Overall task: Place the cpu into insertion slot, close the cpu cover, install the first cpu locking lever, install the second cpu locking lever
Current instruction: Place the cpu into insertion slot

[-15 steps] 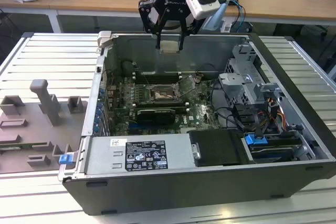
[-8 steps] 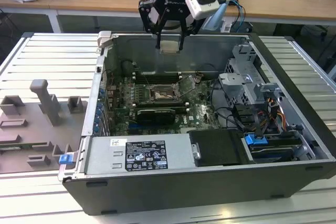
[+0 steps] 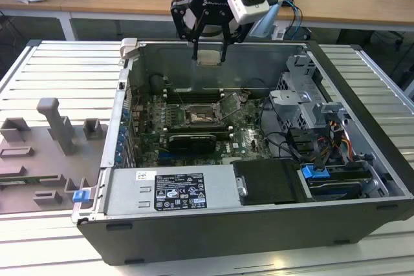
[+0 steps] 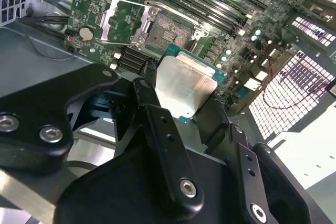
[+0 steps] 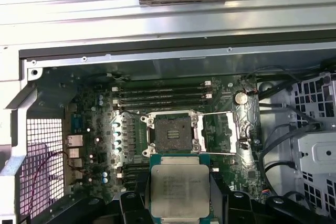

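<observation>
Holding the cpu [image 5: 178, 190] above the insertion slot [image 5: 170, 132]: the placing step is in hand.
One cpu is pinched flat between two fingers [image 4: 152, 114], well above the single open slot and seemingly not yet squarely over it. One cpu cover [image 5: 220, 132] lies swung open beside the slot. Seating the chip probably calls for centring it, then a level descent.

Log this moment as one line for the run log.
gripper: shut on cpu | cpu: aloft, not yet in slot | slot: empty | cover: open
</observation>
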Available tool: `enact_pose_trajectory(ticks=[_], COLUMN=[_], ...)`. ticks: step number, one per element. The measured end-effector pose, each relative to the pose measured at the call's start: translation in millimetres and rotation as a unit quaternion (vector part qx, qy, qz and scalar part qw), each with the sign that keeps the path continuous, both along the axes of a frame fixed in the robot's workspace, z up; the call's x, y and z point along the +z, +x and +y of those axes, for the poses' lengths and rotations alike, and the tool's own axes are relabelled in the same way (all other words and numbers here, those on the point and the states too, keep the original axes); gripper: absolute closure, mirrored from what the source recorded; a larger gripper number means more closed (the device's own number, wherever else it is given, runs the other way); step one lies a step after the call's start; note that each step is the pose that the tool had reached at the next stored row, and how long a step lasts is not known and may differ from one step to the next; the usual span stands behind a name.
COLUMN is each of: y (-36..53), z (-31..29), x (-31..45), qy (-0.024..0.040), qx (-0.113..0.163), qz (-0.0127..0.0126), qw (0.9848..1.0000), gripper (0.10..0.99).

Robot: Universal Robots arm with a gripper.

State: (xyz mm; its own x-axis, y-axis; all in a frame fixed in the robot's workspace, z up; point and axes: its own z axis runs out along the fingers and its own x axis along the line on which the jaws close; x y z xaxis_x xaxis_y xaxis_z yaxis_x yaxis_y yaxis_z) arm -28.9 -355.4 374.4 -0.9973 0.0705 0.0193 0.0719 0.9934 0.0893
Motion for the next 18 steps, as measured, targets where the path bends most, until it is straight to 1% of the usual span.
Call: enact_pose_trajectory(ticks=[10,18], y=[0.0,0.0], z=[0.0,0.0], x=[0.0,0.0], qy=[0.0,0.0], qx=[-0.035,-0.049], qz=[0.0,0.0], qw=[0.9994,0.9988], gripper=[0.545,0.545])
